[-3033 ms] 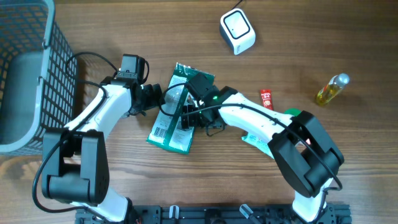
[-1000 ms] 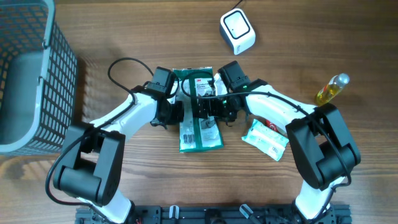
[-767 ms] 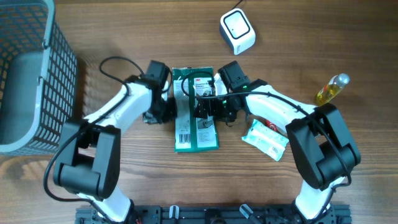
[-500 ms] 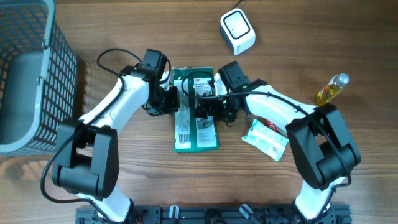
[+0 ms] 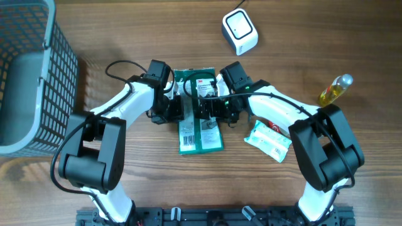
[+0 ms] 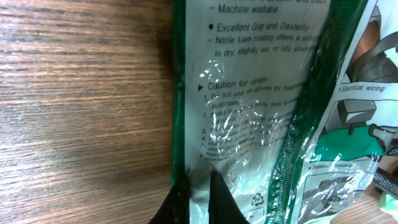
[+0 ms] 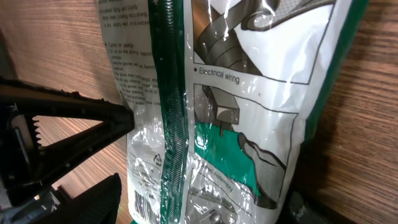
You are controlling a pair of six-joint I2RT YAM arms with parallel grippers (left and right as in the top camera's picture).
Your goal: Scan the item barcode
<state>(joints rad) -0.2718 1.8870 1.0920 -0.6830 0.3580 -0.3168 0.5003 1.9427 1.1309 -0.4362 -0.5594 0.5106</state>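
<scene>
Now left tool point(image 6: 199, 196) pinches the glove packet point(image 5: 200, 119) edge (right tool point(image 5: 210, 112) spread around it).

- A dark wire basket point(image 5: 38, 75) stands at the table's left edge, with a grey liner or object inside it.
- A small bottle of yellow liquid point(image 5: 335, 90) stands upright near the right edge.
- A white and green packet point(image 5: 269, 139) lies on the wood.
- A small red item point(image 5: 269, 100) is nearby.
- The wooden table point(image 5: 125, 25) carries everything.
</scene>
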